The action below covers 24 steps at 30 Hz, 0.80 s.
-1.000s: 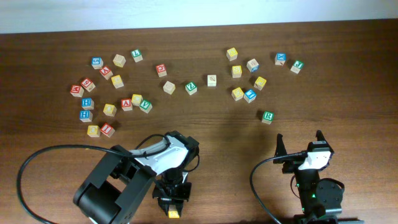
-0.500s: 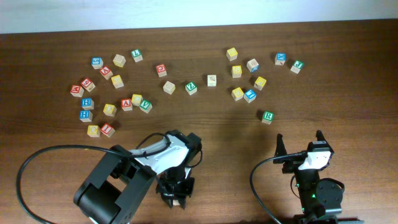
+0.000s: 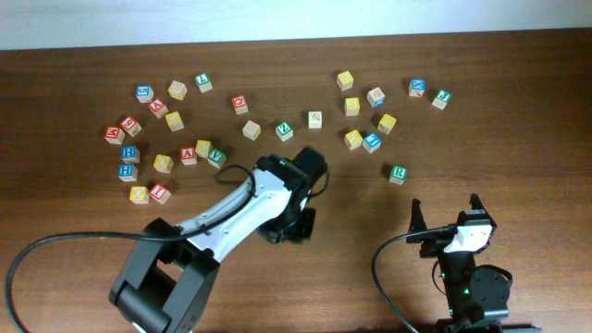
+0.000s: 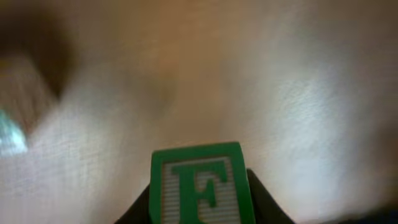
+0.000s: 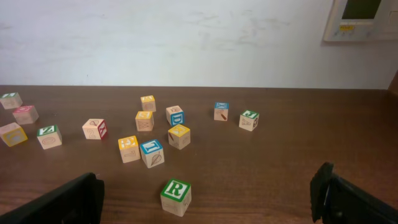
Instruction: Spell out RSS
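Green R cube [image 3: 398, 173] alone on table [image 3: 518, 120], right side, near far side of right gripper [image 3: 445, 205]; its jaws spread wide, empty. Yellow cubes [image 3: 345, 80] farther back, letters unreadable. Left gripper [image 3: 289, 225] mid-table, pinching green-framed F cube [image 4: 198, 186].

The R cube [image 5: 176, 196] is pale wood with a green frame and a green letter on white, and the F cube [image 4: 198, 186] has the same green border and letter. The surface [image 3: 481, 120] is dark brown with a wood grain. On it lie a yellow cube [image 3: 345, 80], a blue-framed cube [image 3: 372, 141] and a red-lettered cube [image 3: 240, 104].
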Tool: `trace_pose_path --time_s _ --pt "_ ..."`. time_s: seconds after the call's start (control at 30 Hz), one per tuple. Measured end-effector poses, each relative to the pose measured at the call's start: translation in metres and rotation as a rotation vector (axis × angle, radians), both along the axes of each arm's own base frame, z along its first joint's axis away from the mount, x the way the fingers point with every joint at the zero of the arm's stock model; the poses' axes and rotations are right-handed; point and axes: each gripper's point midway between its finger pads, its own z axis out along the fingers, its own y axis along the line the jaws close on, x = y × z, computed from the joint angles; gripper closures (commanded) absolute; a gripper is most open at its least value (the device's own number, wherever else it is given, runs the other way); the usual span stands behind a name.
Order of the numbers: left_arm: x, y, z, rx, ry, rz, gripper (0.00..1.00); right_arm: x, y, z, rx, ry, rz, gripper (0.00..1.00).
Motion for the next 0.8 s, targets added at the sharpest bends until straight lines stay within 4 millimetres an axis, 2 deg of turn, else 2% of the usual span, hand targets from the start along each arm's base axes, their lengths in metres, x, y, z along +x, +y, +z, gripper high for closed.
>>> trace_pose_path --time_s 0.1,0.2,0.3,0.37,0.53,0.67,0.8 --pt "0.033 -0.018 0.001 -0.066 -0.14 0.01 0.79 0.0 0.0 0.0 0.001 0.0 0.0 0.02" --pt "0.075 -0.035 0.01 -0.119 -0.327 0.061 0.81 0.0 0.0 0.0 0.001 0.0 0.0 0.02" --pt "0.1 -0.041 0.018 -0.14 -0.444 0.09 0.84 0.0 0.0 0.0 0.0 0.0 0.0 0.02" --pt "0.114 -0.042 0.023 -0.142 -0.513 0.109 0.79 0.0 0.0 0.0 0.0 0.0 0.0 0.02" --pt "0.131 -0.039 0.016 -0.13 -0.61 0.143 0.73 0.0 0.0 0.0 0.0 0.0 0.0 0.02" --pt "0.146 -0.035 -0.006 -0.075 -0.659 0.165 0.68 0.0 0.0 0.0 0.0 0.0 0.0 0.02" --pt "0.16 -0.038 -0.023 -0.072 -0.711 0.184 0.67 0.0 0.0 0.0 0.0 0.0 0.0 0.02"
